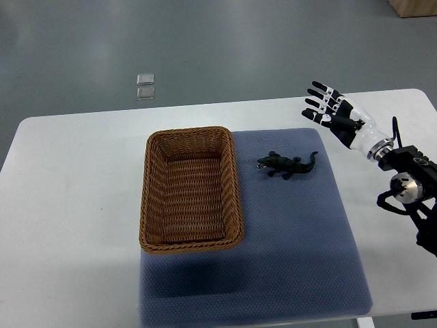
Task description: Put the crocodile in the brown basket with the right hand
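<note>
**Crocodile on the mat, right hand spread above the desk**

The crocodile [288, 164], a small dark green toy, lies on the blue-grey mat [293, 253], its head toward the brown basket [153, 205] and its tail curling up toward the far right. It sits just beside the basket's right wall, not touching it. The basket is a rectangular wicker one, lying over the mat's left edge, with nothing inside. The mat covers the middle of the white desk [68, 205]. The right hand [332, 113] hovers over the desk's far right part, well apart from the crocodile, fingers [317, 87] spread and holding nothing. Two small clear squares [145, 86] lie on the grey floor beyond the desk.
</note>
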Robot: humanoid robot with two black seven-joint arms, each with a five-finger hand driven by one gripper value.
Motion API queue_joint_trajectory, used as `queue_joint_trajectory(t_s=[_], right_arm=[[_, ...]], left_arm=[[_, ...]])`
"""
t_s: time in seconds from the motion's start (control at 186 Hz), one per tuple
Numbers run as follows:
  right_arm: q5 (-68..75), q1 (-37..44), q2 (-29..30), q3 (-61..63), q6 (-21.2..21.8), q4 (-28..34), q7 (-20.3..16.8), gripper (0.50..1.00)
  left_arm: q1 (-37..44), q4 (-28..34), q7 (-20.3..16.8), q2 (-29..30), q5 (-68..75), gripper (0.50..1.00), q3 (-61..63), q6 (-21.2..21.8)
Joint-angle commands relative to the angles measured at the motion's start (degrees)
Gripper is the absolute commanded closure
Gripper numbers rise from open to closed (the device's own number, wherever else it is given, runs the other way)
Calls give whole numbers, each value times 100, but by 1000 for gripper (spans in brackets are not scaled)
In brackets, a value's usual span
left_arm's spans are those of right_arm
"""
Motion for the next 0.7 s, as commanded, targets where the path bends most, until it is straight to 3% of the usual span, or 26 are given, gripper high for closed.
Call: queue_joint_trajectory(t_s=[0.0, 0.693], right_arm=[[0, 2, -2, 31, 9, -1, 16, 570], [0, 72, -98, 31, 150, -37, 51, 572]], left_arm=[[0, 0, 0, 0, 0, 500, -1, -3], [0, 0, 0, 0, 0, 500, -1, -3]])
